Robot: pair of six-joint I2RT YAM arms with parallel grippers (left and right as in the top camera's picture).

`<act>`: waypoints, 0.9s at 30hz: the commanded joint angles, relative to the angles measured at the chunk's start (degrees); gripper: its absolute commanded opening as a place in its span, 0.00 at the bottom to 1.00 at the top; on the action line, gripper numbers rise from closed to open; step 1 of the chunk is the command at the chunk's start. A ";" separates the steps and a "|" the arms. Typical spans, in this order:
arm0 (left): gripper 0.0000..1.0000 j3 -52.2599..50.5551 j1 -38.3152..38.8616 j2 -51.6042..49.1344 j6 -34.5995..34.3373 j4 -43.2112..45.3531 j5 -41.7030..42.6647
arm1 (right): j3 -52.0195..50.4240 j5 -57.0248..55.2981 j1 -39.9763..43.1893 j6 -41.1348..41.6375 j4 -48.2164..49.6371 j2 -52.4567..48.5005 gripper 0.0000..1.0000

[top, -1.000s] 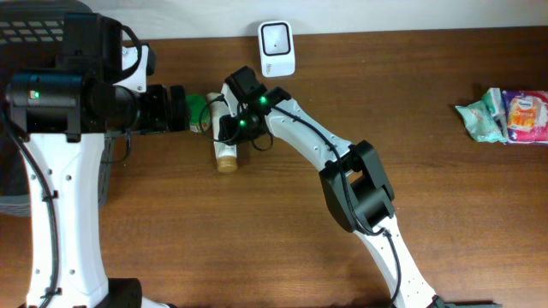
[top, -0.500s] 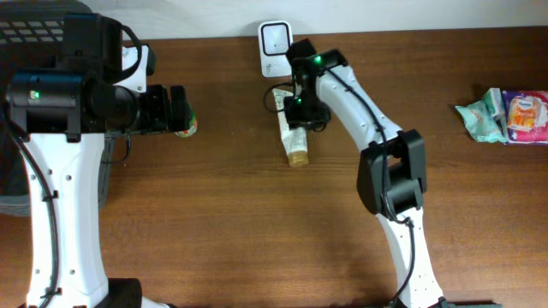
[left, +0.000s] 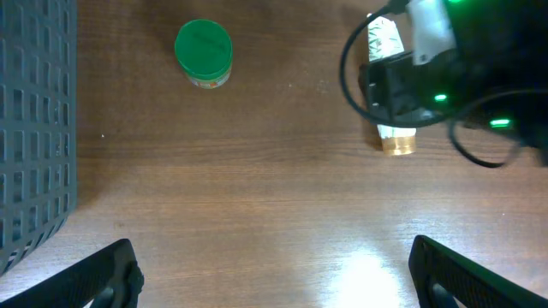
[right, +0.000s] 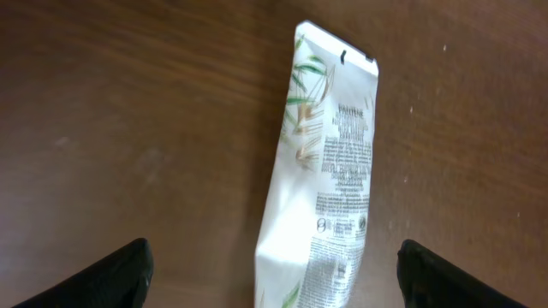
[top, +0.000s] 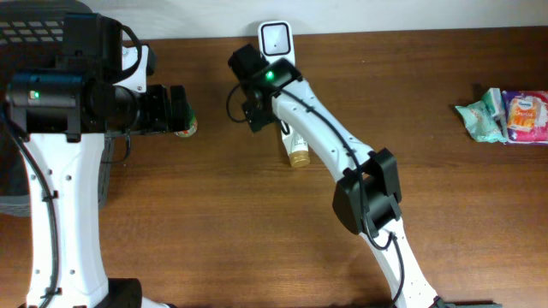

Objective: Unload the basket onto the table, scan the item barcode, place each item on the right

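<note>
Freshly released, the tube (right: 330, 171) lies under the spread right gripper (right: 274, 274); left gripper (left: 287, 278) likewise spread.

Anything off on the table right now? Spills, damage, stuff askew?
Nothing spilled or damaged. The tube lies flat on the table in front of the scanner, under the open right gripper, not held. The jar stands upright by the left gripper. Packets sit at the far right.
</note>
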State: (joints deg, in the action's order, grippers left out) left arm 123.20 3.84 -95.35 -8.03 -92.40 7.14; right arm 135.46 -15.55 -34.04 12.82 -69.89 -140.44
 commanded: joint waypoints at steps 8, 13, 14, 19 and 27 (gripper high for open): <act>0.99 0.09 -0.26 0.98 -0.48 -0.04 0.59 | -19.58 -14.73 0.20 -0.52 15.19 -0.74 0.78; 0.99 0.09 -0.26 0.96 -0.48 -0.04 0.59 | -20.44 -15.98 0.35 -0.57 16.65 -0.74 0.48; 0.99 0.09 -0.26 0.96 -0.48 -0.04 0.59 | -20.44 -16.02 0.35 -0.59 16.63 -0.74 0.45; 0.99 0.09 -0.26 0.98 -0.50 -0.04 0.59 | -16.04 -12.90 0.46 -3.78 11.80 -0.59 0.04; 0.99 0.09 -0.26 0.96 -0.48 -0.04 0.59 | 1.16 21.77 9.35 -6.69 -0.85 -0.59 0.04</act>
State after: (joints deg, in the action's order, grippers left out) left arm 123.20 3.84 -95.35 -8.03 -92.38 7.14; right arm 132.14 -11.79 -29.39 7.84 -69.60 -141.82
